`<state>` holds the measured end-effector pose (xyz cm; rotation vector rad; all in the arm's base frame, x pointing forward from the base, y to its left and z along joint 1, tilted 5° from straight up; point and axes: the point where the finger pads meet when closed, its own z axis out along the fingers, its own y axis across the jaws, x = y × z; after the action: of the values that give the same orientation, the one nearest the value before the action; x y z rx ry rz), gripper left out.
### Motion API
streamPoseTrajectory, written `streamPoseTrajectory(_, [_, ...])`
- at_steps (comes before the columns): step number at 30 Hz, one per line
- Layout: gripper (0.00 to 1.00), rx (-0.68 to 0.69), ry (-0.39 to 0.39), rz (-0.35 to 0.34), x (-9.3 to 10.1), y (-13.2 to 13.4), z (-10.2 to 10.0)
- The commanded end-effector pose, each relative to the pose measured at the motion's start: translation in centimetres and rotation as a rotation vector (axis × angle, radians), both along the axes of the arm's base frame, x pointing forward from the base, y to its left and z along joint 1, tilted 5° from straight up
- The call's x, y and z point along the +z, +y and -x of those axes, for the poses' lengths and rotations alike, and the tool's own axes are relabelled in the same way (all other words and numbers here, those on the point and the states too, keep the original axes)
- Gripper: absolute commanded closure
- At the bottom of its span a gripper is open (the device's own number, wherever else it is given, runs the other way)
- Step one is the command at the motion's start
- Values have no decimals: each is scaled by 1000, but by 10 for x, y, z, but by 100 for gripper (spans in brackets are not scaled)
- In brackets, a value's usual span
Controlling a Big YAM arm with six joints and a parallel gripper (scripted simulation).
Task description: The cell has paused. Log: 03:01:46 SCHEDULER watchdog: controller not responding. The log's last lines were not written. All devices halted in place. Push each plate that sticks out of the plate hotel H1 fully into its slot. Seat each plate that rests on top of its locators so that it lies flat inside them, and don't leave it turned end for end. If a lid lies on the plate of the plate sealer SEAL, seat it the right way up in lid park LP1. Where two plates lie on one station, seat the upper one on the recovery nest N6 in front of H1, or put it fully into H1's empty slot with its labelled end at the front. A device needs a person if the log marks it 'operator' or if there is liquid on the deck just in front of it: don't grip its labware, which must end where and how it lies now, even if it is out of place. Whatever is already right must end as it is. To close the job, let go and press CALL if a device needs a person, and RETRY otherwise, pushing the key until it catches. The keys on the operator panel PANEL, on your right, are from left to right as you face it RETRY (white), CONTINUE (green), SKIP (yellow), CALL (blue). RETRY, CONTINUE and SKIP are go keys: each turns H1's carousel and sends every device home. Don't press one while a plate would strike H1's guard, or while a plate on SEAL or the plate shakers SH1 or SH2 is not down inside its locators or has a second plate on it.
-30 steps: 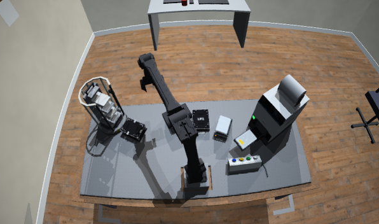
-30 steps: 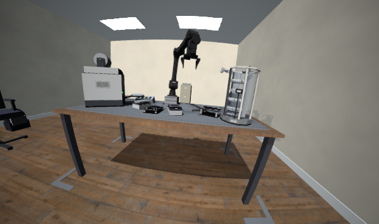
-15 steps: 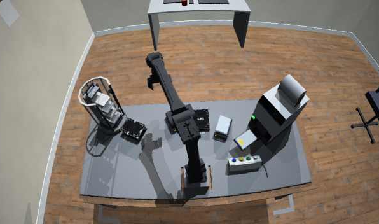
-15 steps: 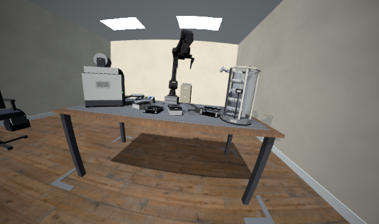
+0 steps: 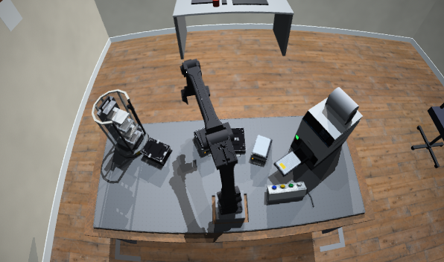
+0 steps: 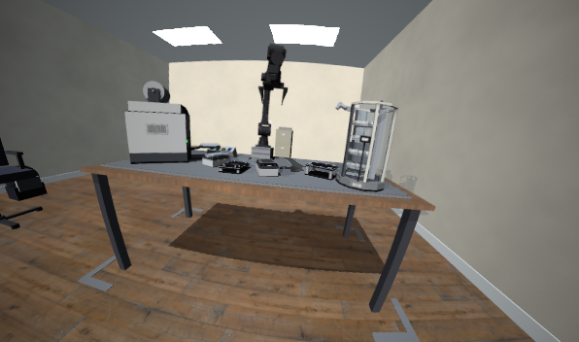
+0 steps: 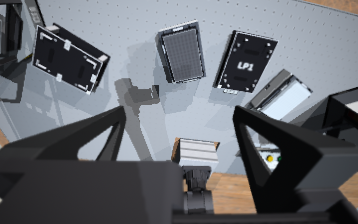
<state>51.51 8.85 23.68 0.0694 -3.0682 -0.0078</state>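
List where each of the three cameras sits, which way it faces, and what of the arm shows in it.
Top: overhead, looking down on the grey deck mat; whole black arm visible.
Exterior: at the room's far side, facing the wooden table; the arm stands upright, open gripper high.
Wrist: on the arm, looking down between the gripper's black fingers at the black lid park marked LP1.
Shared: top and exterior both show the glass-walled plate hotel and the grey sealer box.
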Motion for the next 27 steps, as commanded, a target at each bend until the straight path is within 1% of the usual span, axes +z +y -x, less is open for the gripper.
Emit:
streamPoseTrajectory(1, [0,8,-20,-3,1,-20,-3])
streamPoseTrajectory(3, [0,8,-20,-3,2,-27,-3])
streamPoseTrajectory(6, [0,8,-35,-4,9,-37,-2])
streamPoseTrajectory(8, [0,8,-35,-4,9,-37,-2])
streamPoseTrajectory(9, [0,8,-27,-4,5,-40,-3])
streamPoseTrajectory(13, [0,8,-30,-2,6,-54,-2])
streamPoseTrajectory(17, [0,8,-21,-1,2,-67,-3])
streamPoseTrajectory(19, [0,8,-21,-1,2,-69,-3])
streamPoseTrajectory(20, [0,-47,-34,2,8,-72,-1])
streamPoseTrajectory(23, [0,-147,-34,9,8,-81,3])
streamPoseTrajectory(25, [0,-147,-34,9,8,-81,3])
streamPoseTrajectory(27, [0,-214,-33,13,9,-88,5])
